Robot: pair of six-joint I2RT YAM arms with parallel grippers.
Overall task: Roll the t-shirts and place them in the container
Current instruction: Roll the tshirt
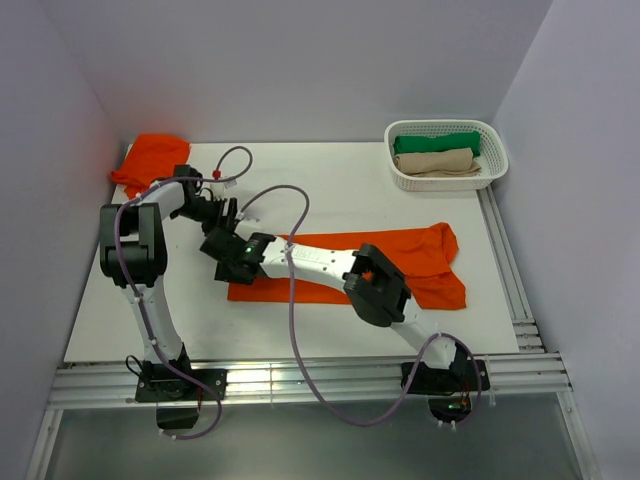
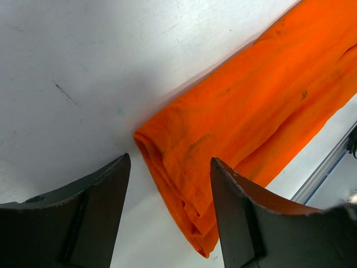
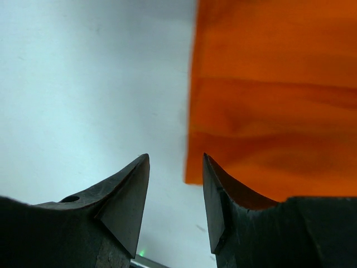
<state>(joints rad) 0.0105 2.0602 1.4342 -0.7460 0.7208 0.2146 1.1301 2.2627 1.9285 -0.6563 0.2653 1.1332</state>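
A bright orange t-shirt (image 1: 420, 255), folded into a long band, lies across the middle of the table. Both grippers hover at its left end. My left gripper (image 1: 226, 218) is open; in its wrist view the fingers straddle the band's folded end (image 2: 184, 167) without touching it. My right gripper (image 1: 226, 268) is open too, with bare table between its fingers (image 3: 176, 156) and the shirt's corner (image 3: 268, 111) just beyond the right fingertip. A second orange t-shirt (image 1: 150, 162) lies crumpled at the back left corner.
A white mesh basket (image 1: 493, 168) at the back right holds a green and a beige rolled cloth. The right forearm (image 1: 310, 262) lies over the band. Aluminium rails (image 1: 510, 260) run along the right and near table edges.
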